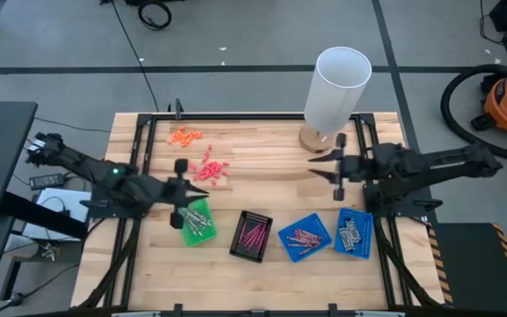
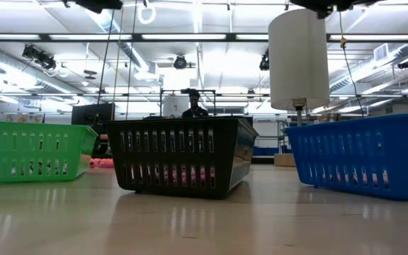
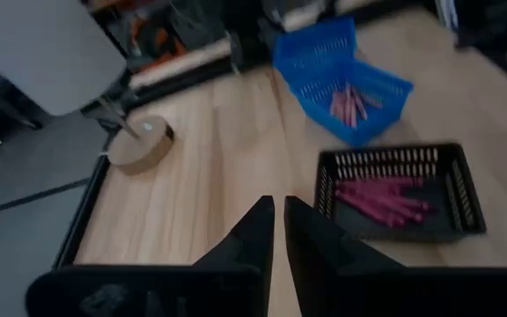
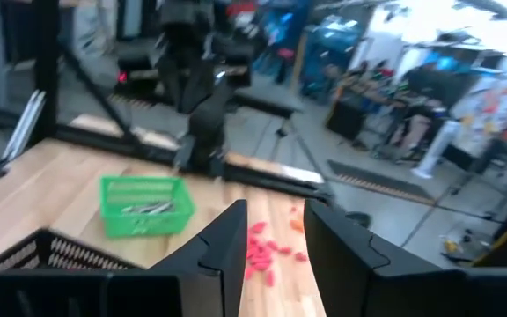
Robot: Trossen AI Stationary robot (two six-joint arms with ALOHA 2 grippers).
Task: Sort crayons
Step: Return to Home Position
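Observation:
Thin pink crayons lie in the black tray (image 1: pixel 251 236) and in a blue tray (image 1: pixel 304 236). Grey crayons lie in the green tray (image 1: pixel 196 220) and in the second blue tray (image 1: pixel 355 233). My left gripper (image 1: pixel 202 190) hangs just beyond the green tray's far side, shut and empty. Its wrist view (image 3: pixel 279 216) shows the pink crayons (image 3: pixel 381 198) in the black tray. My right gripper (image 1: pixel 313 170) hangs above the table's middle right, open and empty. Its wrist view (image 4: pixel 275 220) shows the green tray (image 4: pixel 143 204).
Stubby orange bits (image 1: pixel 185 135) and chunky coral-red bits (image 1: pixel 209 170) lie loose on the far left of the table. A lamp with a tall white shade on a round wooden stand (image 1: pixel 337 88) is at the far right. The trays line the near edge. A person shows far behind in the low view (image 2: pixel 193 106).

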